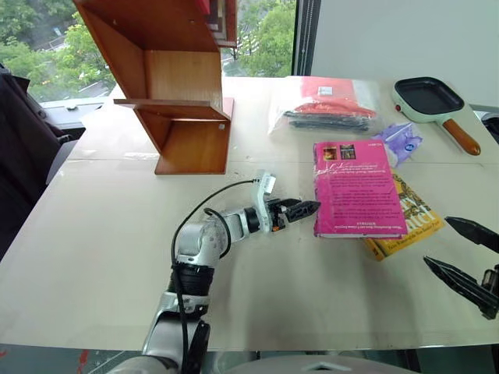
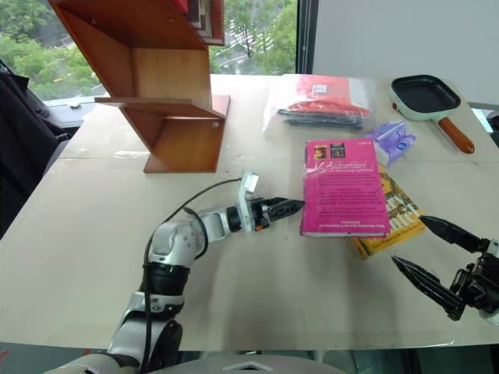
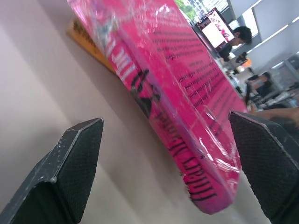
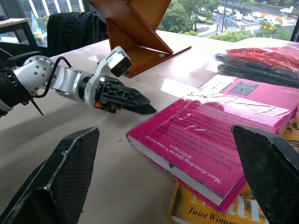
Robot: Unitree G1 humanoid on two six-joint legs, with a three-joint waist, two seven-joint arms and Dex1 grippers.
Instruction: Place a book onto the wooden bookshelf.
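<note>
Reddish-brown wooden bookshelf point(image 1: 183, 101) at far left of table point(image 1: 93, 257), zigzag panels, upright, well apart from everything else. Next over, left gripper point(image 1: 300, 209) low above the tabletop, pointing level at the spine side of the pink book point(image 1: 357, 187); fingertips just beside the book's near-left edge, not touching; jaws apart in left wrist view, nothing between them, book spine straight ahead of the gap. Pink book lying flat, back cover up, white text and two small dark pictures visible, resting partly on a yellow paperback point(image 1: 409, 226) that sticks out under its right and near edges. Behind the books: clear plastic bag point(image 1: 323, 105) with red and dark contents, then a small purple packet point(image 1: 401, 140). Black frying pan point(image 1: 433, 100) with wooden handle at far right. Right gripper point(image 1: 464, 253) at near right edge, above the table, jaws wide apart, empty, near the yellow paperback but clear of it.
</note>
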